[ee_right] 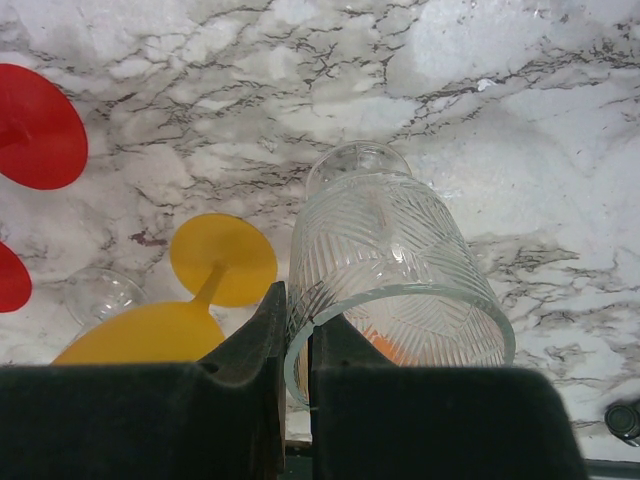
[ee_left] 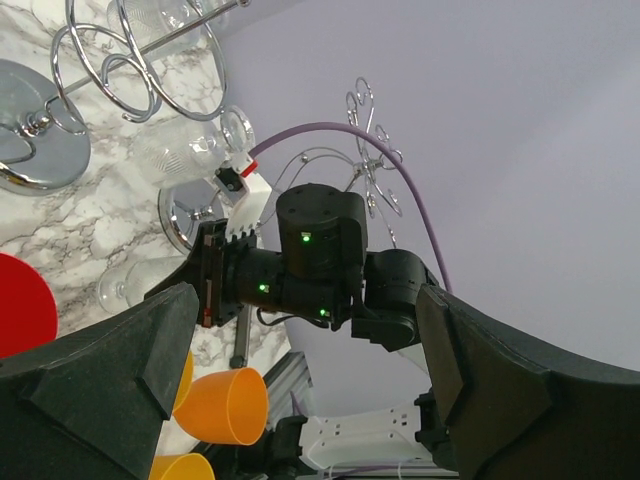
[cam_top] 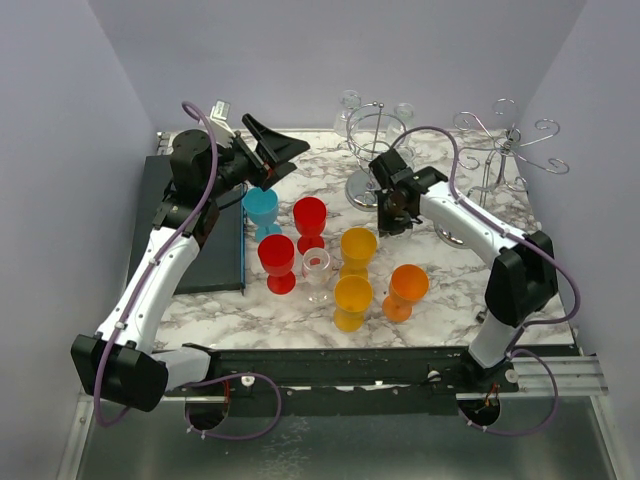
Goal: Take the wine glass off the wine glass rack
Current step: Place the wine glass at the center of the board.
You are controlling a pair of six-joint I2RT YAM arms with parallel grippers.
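Clear ribbed glass filled most of my right wrist view: the patterned wine glass (ee_right: 400, 270) was already off the chrome wire rack (cam_top: 378, 125) and in my keeping. My right gripper (ee_right: 298, 318) was pinched nearly closed on its rim, one finger inside the bowl and one outside. The glass hung over the white marbled worktop (cam_top: 450, 290), apart from the rack and just in front of its round base. The foot of a yellow plastic goblet (ee_right: 222, 258) lay beside it, and the red plastic goblets (ee_right: 35, 125) were further off to the side. I could not tell whether its far end touched the marble or hung just clear of it.

So I judged the main part done, with the glass free of the wire. What looked left was to stand it on a bare patch and let go. Other clear glasses (cam_top: 350, 102) hung on the rack at the back.

My right arm reached forward and inward from its base, elbow bent out to the right. Its wrist was turned toward the cluster of coloured goblets, and its camera looked steeply down the glass at the marble.

My left arm rose from its base on the other side, with the forearm lifted. The left gripper (cam_top: 278, 158) was spread wide and held nothing. It was raised above the worktop and aimed across at the right arm.
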